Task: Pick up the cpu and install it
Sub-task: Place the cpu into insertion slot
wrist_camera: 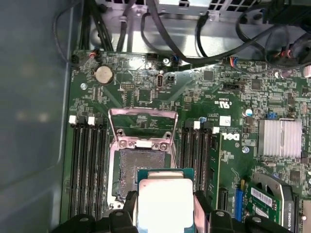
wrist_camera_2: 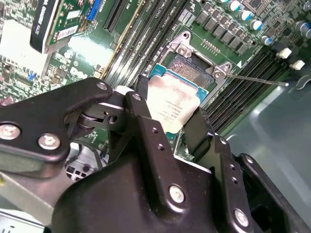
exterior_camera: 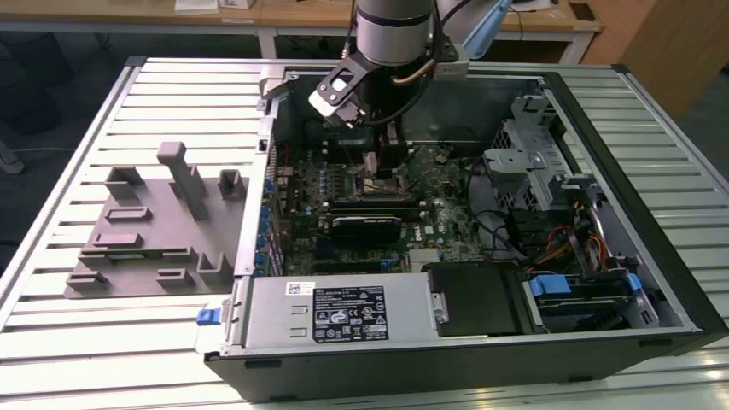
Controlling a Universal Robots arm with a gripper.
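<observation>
**Robotics laboratory or test workshop.** An industrial arm (exterior_camera: 393,30) reaches down over a slatted metal table (exterior_camera: 68,342). The table bears an open computer case (exterior_camera: 456,363) and a grey fixture plate (exterior_camera: 148,231) with upright blocks. Inside the case the motherboard (wrist_camera: 146,92) lies bare, with loose cables (wrist_camera: 194,29) running along its edge. The gripper (wrist_camera_2: 167,110) clasps a cpu (wrist_camera: 165,201) above the board. In the exterior view, wooden desks (exterior_camera: 307,15) line the background, as in a shared work room rather than a home or shop.
</observation>
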